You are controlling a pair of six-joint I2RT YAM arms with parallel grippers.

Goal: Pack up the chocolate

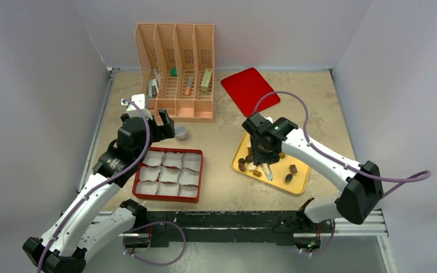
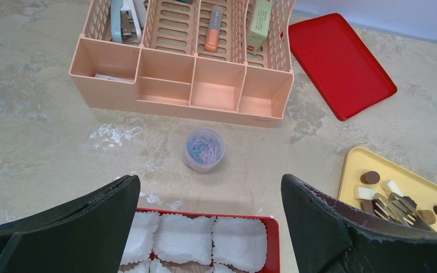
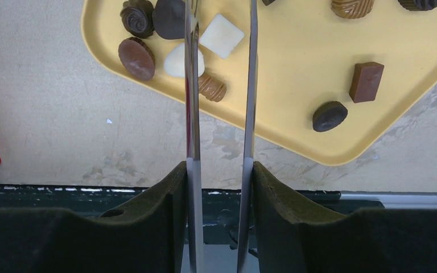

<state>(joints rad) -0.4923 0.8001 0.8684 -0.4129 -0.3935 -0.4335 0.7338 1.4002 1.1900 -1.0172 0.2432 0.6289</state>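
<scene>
Several chocolates, dark (image 3: 329,115), brown (image 3: 367,81), caramel (image 3: 211,88) and white (image 3: 221,36), lie on a yellow tray (image 1: 301,182). My right gripper (image 3: 220,170) is shut on metal tongs (image 3: 250,85) and hovers over the tray's left part (image 1: 260,149). The tong arms stand apart with the white square piece between them; their tips run out of the wrist view. A red box (image 1: 200,170) holds white paper cups with no chocolate visible in them. My left gripper (image 2: 210,193) is open and empty above the box's far edge (image 1: 162,126).
A pink desk organizer (image 1: 176,68) with stationery stands at the back. A red lid (image 1: 250,90) lies at the back right. A small cup of paper clips (image 2: 203,149) sits between the organizer and the red box. Grey walls enclose the table.
</scene>
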